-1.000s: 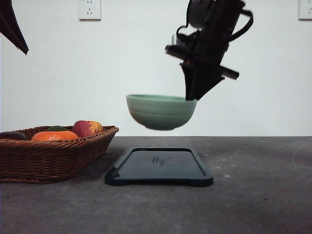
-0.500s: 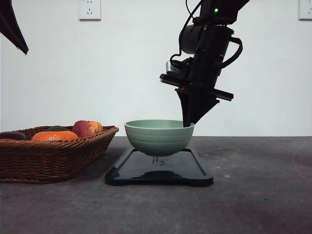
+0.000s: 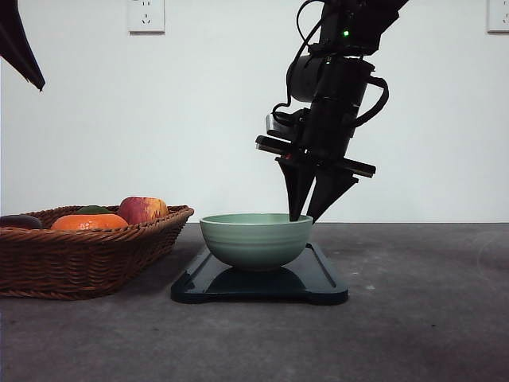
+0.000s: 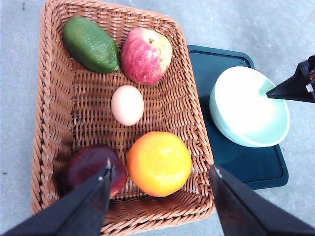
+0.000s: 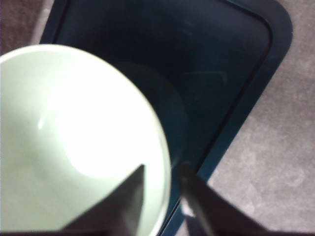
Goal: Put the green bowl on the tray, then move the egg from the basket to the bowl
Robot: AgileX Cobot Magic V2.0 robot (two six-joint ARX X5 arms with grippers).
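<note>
The green bowl [image 3: 254,239] rests upright on the dark tray [image 3: 318,282], near its middle. My right gripper [image 3: 308,215] stands open at the bowl's right rim, one finger inside and one outside, as the right wrist view shows with the bowl [image 5: 74,137], the tray [image 5: 206,59] and the gripper [image 5: 165,191]. The egg [image 4: 127,105] lies in the middle of the wicker basket [image 4: 54,123], left of the tray [image 4: 236,167]. My left gripper [image 4: 161,167] hangs open high above the basket, holding nothing.
Around the egg in the basket lie a red apple [image 4: 146,55], a green fruit [image 4: 91,44], an orange [image 4: 159,163] and a dark purple fruit [image 4: 88,167]. Bare grey tabletop [image 3: 421,302] stretches right of the tray.
The right arm lowered the bowl from mid-air onto the tray. Its fingers, shut on the rim before, now stand apart.
</note>
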